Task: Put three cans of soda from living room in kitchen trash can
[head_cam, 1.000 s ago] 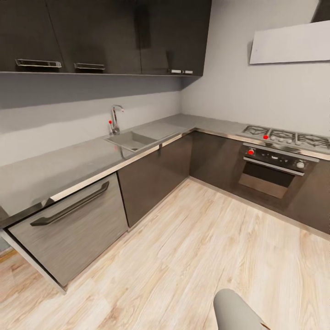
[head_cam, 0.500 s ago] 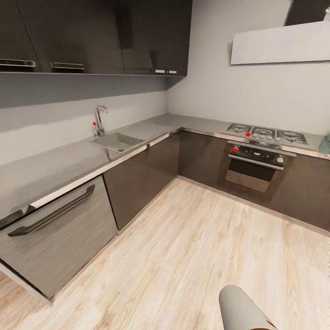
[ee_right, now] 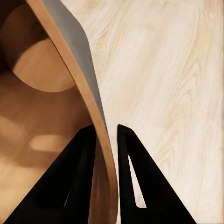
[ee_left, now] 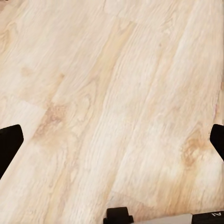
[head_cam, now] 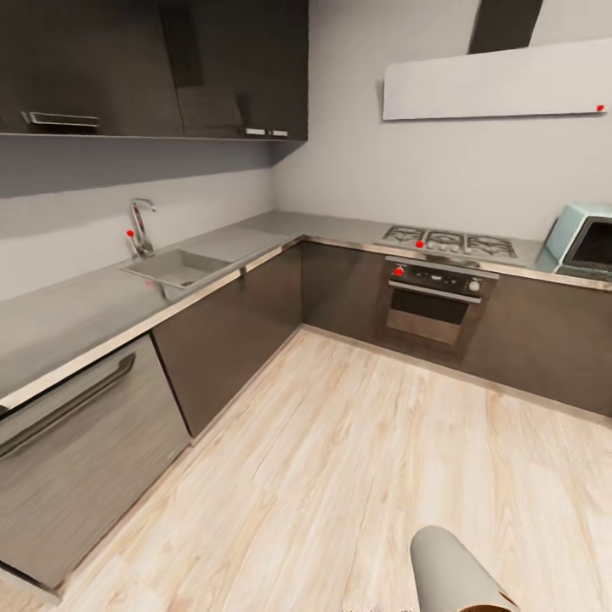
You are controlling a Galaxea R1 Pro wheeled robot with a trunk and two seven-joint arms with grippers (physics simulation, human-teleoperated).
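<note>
Pale wood floor (head_cam: 357, 459) spreads across the kitchen, its planks running from the cabinets toward the camera, and it shows too in both wrist views beneath the grippers. Dark grey base cabinets (head_cam: 238, 340) wrap an L-shaped corner, topped by a steel countertop (head_cam: 76, 310) that runs along both walls. More dark cabinets (head_cam: 153, 68) hang on the wall above the left run. A steel-fronted dishwasher (head_cam: 76, 442) with a long bar handle sits at the near left end. On the far wall a pale extractor hood (head_cam: 493, 85) hangs over a gas hob (head_cam: 449, 242), with a built-in oven (head_cam: 433, 302) directly below the hob. A pale blue microwave (head_cam: 582, 242) stands on the counter at the far right. A sink (head_cam: 174, 268) is set into the left run, with its tap (head_cam: 140, 225) upright behind it.

At the bottom of the head view, the grey outer wall of the tash can (head_cam: 450, 569) rises into frame, its brown rim edge just visible. The right gripper (ee_right: 106, 135) is clamped on the bin's rim, one dark finger inside against the brown interior, the other outside over the floor. The left gripper (ee_left: 112, 144) is spread wide with nothing between its fingers (ee_left: 9, 142), hanging above bare planks.
</note>
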